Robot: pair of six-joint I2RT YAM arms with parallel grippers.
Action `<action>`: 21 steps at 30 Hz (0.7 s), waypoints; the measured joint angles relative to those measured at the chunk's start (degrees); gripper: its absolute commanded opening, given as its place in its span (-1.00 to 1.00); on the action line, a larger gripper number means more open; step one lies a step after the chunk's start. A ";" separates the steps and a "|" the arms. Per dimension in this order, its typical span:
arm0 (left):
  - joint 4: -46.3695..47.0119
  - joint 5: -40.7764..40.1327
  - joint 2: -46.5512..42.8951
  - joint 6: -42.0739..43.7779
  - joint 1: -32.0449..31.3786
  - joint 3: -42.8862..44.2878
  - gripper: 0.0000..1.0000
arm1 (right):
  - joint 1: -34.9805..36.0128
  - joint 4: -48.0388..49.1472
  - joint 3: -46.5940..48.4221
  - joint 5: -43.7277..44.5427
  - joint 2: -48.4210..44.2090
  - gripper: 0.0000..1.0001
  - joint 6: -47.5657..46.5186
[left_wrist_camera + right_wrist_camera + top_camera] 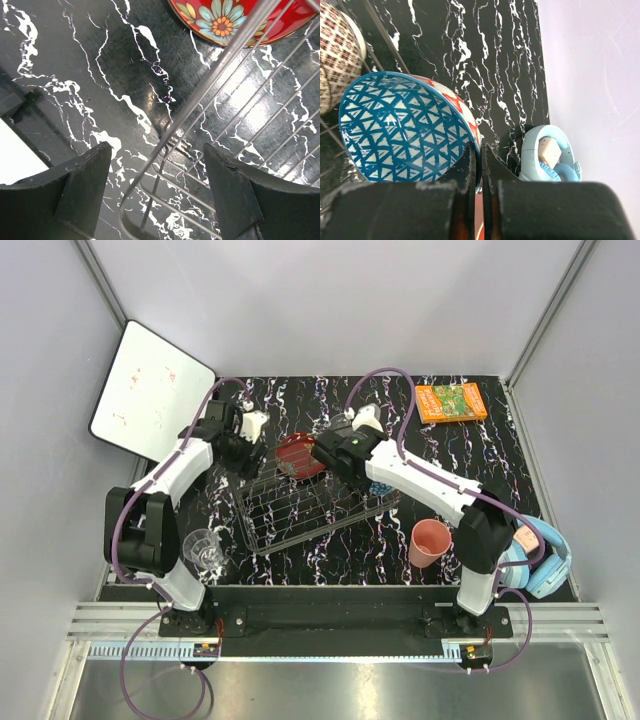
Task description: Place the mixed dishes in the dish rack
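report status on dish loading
left gripper open over dish rack corner. right gripper shut on blue patterned bowl rim. red dish at rack's far end, nothing blocking.

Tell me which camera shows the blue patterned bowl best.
The right wrist view: the blue patterned bowl fills its left half, triangle-patterned inside facing the camera, its rim pinched in the shut right gripper. In the top external view the right arm hides it. The left wrist view does not show it.

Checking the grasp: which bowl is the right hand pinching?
The blue patterned bowl, its rim clamped in the right hand; the beige-brown patterned bowl beside it is untouched.
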 measured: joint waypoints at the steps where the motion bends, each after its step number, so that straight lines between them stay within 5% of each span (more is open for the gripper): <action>1: 0.00 0.00 -0.59 -0.11 0.00 -0.11 0.57 | 0.00 -0.04 -0.31 0.11 0.00 -1.00 0.13; 15: -2.19 0.17 -10.10 -1.29 0.00 -2.91 0.59 | 4.52 0.85 -4.20 0.96 5.90 -1.00 1.70; 21: -2.95 0.13 -10.60 -1.27 0.00 -3.34 0.59 | 6.27 1.03 -6.16 0.90 6.32 -0.60 2.29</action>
